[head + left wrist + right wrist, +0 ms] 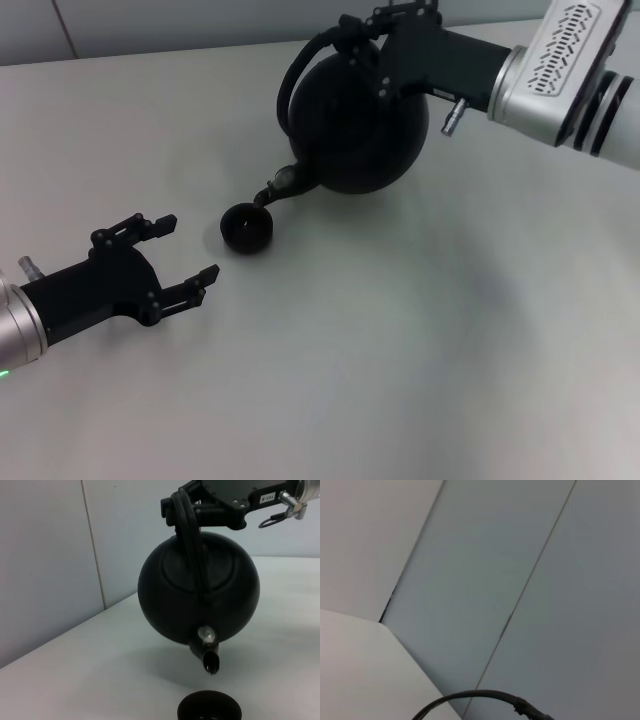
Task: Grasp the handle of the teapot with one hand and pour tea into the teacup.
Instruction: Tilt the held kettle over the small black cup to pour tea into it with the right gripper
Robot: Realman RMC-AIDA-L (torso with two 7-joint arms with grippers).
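Jaws of right gripper (362, 38) apparently clamp handle (300, 70), teapot (360, 125) tipped over teacup (247, 228).

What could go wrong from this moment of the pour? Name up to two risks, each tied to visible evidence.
1. The teapot hangs tilted from its handle in the right gripper, spout above the small teacup; a slight swing might send tea onto the table.
2. Nothing steadies the teacup: the left gripper sits open beside it, apart, so a dipping spout could knock it.
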